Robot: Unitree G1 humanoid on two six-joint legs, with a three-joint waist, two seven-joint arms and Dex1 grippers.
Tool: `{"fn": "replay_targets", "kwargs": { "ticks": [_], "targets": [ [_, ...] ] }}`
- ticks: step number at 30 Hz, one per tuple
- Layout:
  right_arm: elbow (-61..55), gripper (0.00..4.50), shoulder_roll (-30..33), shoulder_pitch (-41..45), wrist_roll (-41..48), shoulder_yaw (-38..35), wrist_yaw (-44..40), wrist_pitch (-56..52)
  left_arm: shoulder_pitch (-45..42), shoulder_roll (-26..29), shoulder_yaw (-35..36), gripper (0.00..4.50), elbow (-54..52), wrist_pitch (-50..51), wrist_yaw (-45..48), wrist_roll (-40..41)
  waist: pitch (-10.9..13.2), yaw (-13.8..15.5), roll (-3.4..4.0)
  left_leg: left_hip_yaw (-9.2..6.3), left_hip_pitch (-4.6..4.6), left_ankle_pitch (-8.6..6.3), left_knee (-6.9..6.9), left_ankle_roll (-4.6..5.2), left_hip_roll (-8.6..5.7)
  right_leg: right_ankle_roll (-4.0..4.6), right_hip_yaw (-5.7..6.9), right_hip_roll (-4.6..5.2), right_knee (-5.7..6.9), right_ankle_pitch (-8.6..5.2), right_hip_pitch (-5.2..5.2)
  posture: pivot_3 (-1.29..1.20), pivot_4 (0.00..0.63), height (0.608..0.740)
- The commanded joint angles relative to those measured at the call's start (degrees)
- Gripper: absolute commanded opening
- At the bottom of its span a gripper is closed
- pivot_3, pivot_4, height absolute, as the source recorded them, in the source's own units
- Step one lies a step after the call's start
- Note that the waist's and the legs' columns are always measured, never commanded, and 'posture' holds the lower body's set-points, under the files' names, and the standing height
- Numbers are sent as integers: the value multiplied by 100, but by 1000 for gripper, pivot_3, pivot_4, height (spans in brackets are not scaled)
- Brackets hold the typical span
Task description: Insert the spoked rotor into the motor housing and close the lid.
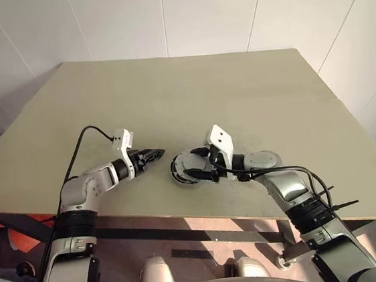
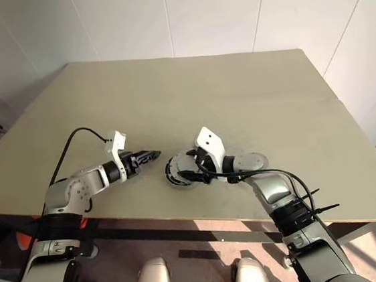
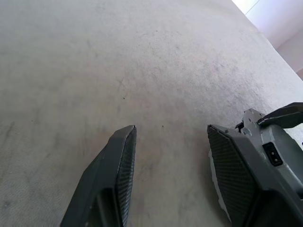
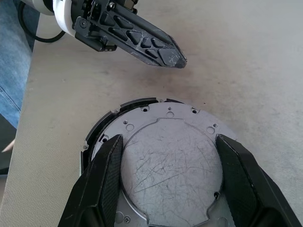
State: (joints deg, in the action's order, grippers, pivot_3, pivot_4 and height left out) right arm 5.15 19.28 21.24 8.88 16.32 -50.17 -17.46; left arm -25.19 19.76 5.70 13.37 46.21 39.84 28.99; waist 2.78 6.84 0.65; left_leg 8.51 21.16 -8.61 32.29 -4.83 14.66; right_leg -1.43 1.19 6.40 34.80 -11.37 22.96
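**Right gripper straddles the round metal assembly near the front edge**

The right gripper [image 1: 200, 164] reaches in over the tabletop [image 1: 190, 93] with its two black fingers spread wide, one on each side of a round grey metal part. In the right wrist view this part shows a scratched flat plate with small holes round its rim and a dark edge beneath; it is probably the motor housing [image 4: 165, 165] seen from a flat face, though I cannot tell whether rotor or lid is already on it. The fingers are closed on the part and grip it. This straddling pose looks meant to steady the part.

The left gripper [image 1: 150, 156] hovers just beside the housing, on the side toward the table's left edge, fingers moderately apart and empty, likely waiting to assist.

The housing sits near the front edge, about mid-width.
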Motion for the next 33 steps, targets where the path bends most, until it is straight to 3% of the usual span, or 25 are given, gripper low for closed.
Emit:
{"fn": "replay_targets", "kwargs": {
  "ticks": [1, 16, 33],
  "targets": [
    [90, 2983, 91, 67, -249, 89, 78, 80, -47, 55, 27, 2529, -187, -7, 23, 38, 0, -7, 0, 0, 0, 0, 0, 0, 0, 0, 0, 0, 0, 0, 0, 0, 0, 740],
    [-511, 2983, 611, 244, -622, 530, -216, 187, -35, -12, 21, 2529, -196, -6, -20, 47, 0, 14, 0, 0, 0, -5, -1, 8, -2, 0, 0, 1, -6, 0, -7, 0, 0, 740],
    [-414, 2983, 285, 464, 37, 291, -712, -11, 26, -42, 27, 2529, -209, -20, -52, 46, 1, -5, 0, 3, 6, -8, -3, 13, 0, 1, -1, -1, -7, -1, 3, 0, 0, 740]
  ]
}}
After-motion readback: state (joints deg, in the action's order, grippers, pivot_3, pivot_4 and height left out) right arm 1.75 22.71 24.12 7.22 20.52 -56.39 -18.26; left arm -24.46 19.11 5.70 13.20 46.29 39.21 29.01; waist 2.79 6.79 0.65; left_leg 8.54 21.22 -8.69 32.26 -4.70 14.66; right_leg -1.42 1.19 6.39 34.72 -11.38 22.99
